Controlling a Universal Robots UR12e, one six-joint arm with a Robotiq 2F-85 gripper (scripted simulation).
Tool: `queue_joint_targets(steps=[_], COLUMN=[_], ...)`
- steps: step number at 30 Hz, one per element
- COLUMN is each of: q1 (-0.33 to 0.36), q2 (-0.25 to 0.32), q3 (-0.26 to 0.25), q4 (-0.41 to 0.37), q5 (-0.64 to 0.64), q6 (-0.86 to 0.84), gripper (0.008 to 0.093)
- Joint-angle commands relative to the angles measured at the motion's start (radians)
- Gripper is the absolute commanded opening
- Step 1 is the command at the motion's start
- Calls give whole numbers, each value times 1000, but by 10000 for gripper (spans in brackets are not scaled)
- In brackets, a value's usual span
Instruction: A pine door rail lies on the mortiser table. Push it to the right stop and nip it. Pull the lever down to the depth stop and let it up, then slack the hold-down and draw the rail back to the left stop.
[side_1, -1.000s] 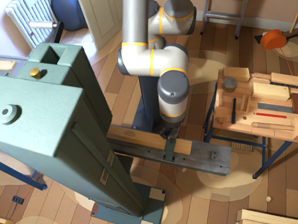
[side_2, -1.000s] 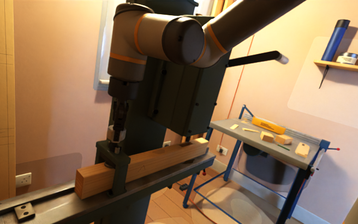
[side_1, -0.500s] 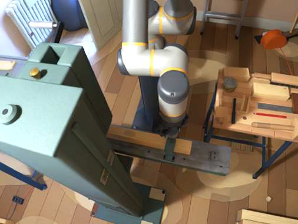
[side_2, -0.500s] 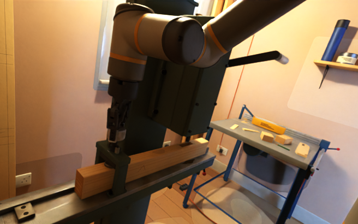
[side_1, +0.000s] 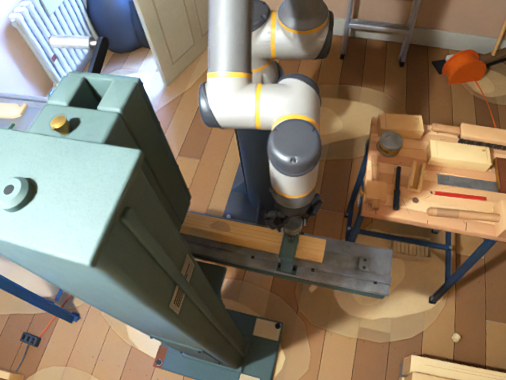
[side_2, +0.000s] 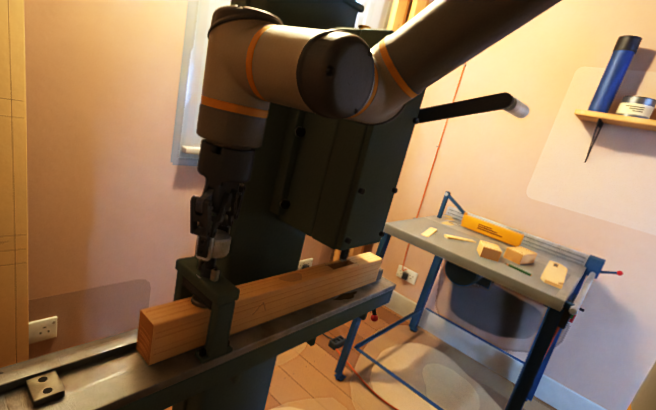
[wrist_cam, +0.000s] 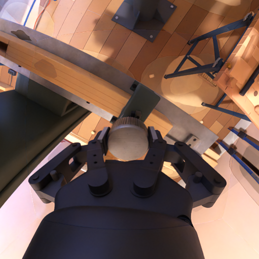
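The pine rail (side_1: 250, 235) (side_2: 260, 300) (wrist_cam: 75, 82) lies along the grey mortiser table (side_1: 325, 265), passing under the dark green hold-down bracket (side_1: 289, 252) (side_2: 207, 300) (wrist_cam: 140, 102) that straddles it. A round knurled hold-down knob (wrist_cam: 128, 138) (side_2: 212, 247) on top of the bracket is clasped by my closed gripper (wrist_cam: 128, 136) (side_1: 292, 225) (side_2: 212, 240), which points straight down. A mortise slot (side_2: 340, 264) shows in the rail's top under the machine head. The black lever (side_2: 465, 106) sticks out raised from the head. A small stop block (side_1: 364, 263) (side_2: 44, 386) sits on the table beyond the rail's end.
Behind the table stands the arm's pedestal (side_1: 250, 170), and the tall green mortiser column (side_1: 100, 215) fills the left. A blue-legged workbench (side_1: 440, 170) (side_2: 495, 255) with wood blocks and tools is on the right. A wall shelf (side_2: 615, 117) carries a blue cylinder.
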Motion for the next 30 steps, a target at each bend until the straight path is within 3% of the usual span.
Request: queue_joint_targets(steps=[1,20,30], q1=[0,0,0], q2=[-1,-1,-1], q3=[-1,-1,-1], q4=[0,0,0], q5=[0,0,0], q6=[3,21,21], gripper=[80,80,280])
